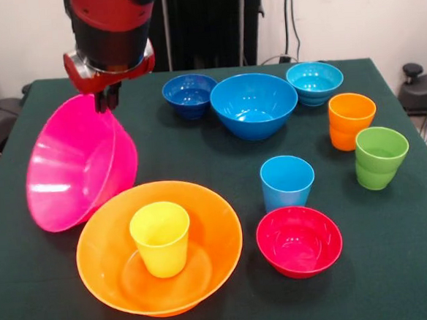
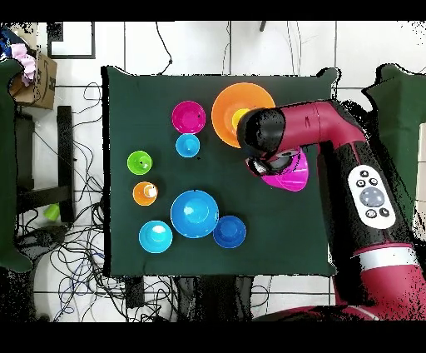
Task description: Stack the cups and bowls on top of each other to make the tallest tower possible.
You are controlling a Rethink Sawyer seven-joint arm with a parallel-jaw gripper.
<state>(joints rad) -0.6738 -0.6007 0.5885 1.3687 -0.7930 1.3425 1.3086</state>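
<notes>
My gripper (image 1: pixel 107 100) is shut on the far rim of the large pink bowl (image 1: pixel 78 166), which hangs tilted on its side with its opening toward the camera, at the table's left. In the overhead view the pink bowl (image 2: pixel 293 172) shows partly under the arm. Just in front of it, the large orange bowl (image 1: pixel 206 267) stands upright with the yellow cup (image 1: pixel 160 237) upright inside it. The light-blue cup (image 1: pixel 287 183) stands alone to the right, next to the small red bowl (image 1: pixel 300 240). No tower stands beyond the cup in the bowl.
At the back stand the small dark blue bowl (image 1: pixel 189 94), the medium blue bowl (image 1: pixel 253 104) and the small cyan bowl (image 1: pixel 314 82). The orange cup (image 1: pixel 351 119) and the green cup (image 1: pixel 379 156) stand at the right. The arm (image 2: pixel 333 125) reaches over the table's edge.
</notes>
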